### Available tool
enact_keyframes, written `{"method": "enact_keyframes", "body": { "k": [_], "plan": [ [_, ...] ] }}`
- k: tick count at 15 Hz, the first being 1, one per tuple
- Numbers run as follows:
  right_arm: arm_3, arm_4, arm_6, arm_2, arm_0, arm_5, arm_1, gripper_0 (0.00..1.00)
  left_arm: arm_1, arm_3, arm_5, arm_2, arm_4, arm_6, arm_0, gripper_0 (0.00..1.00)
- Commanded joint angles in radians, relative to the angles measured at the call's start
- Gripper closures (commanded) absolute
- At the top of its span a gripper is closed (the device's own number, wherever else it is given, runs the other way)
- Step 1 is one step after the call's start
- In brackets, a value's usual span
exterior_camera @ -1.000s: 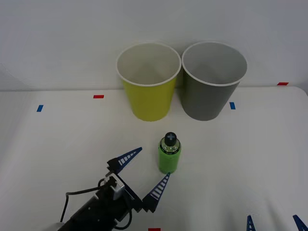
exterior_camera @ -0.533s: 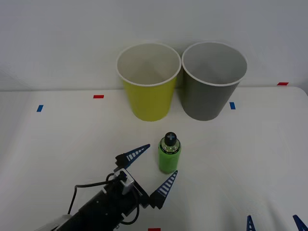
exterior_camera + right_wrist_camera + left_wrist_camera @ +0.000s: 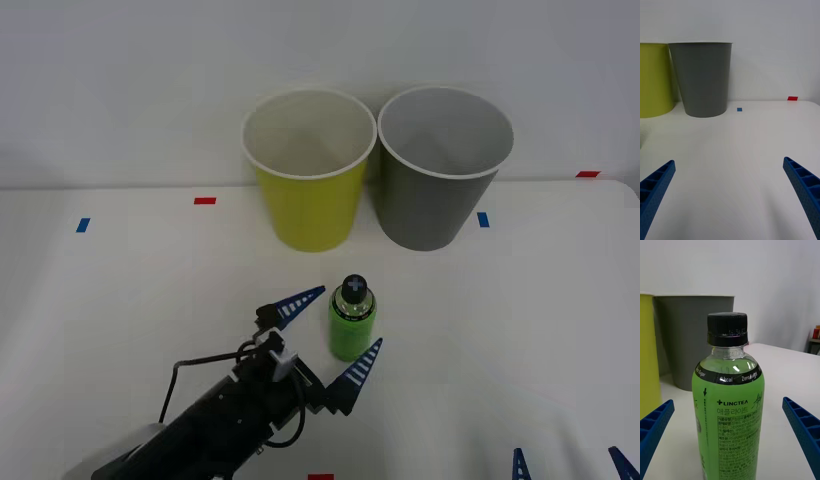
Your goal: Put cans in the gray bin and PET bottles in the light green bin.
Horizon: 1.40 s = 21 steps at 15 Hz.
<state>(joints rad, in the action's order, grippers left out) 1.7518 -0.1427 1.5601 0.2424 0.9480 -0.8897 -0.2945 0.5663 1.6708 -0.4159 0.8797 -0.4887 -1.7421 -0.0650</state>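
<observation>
The left pincer [image 3: 337, 332] is spread wide around the upright PET bottle [image 3: 352, 320] on the table [image 3: 520, 320], fingers not touching it. Behind stand the light green bin [image 3: 308, 170] and the gray bin [image 3: 440, 168]. The right pincer [image 3: 730, 195] hangs released.

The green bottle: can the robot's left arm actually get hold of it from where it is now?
Probably yes. The left gripper is open, its fingers either side of the upright bottle, not yet gripping it.
</observation>
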Motion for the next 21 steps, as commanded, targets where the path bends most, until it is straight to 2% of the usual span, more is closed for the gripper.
{"method": "enact_keyframes", "body": {
  "k": [1,11,18,19,21],
  "plan": [
    [0.000,0.000,0.000,0.000,0.000,0.000,0.000,0.00,-0.017,0.000,0.034,-0.004,-0.004,-0.007,-0.015,0.00],
    [0.000,0.000,0.000,0.000,0.000,0.000,0.000,0.00,-0.118,0.000,0.166,-0.053,-0.004,-0.030,-0.039,0.00],
    [0.000,0.000,0.000,0.000,0.000,0.000,0.000,0.00,-0.155,-0.003,0.198,-0.065,-0.004,-0.040,-0.041,0.00],
    [0.000,0.000,0.000,0.000,0.000,0.000,0.000,0.00,-0.155,-0.003,0.198,-0.067,-0.004,-0.040,-0.041,0.16],
    [0.000,0.000,0.000,0.000,0.000,0.000,0.000,0.00,-0.154,-0.003,0.198,-0.065,-0.005,-0.040,-0.041,0.59]
  ]
}}
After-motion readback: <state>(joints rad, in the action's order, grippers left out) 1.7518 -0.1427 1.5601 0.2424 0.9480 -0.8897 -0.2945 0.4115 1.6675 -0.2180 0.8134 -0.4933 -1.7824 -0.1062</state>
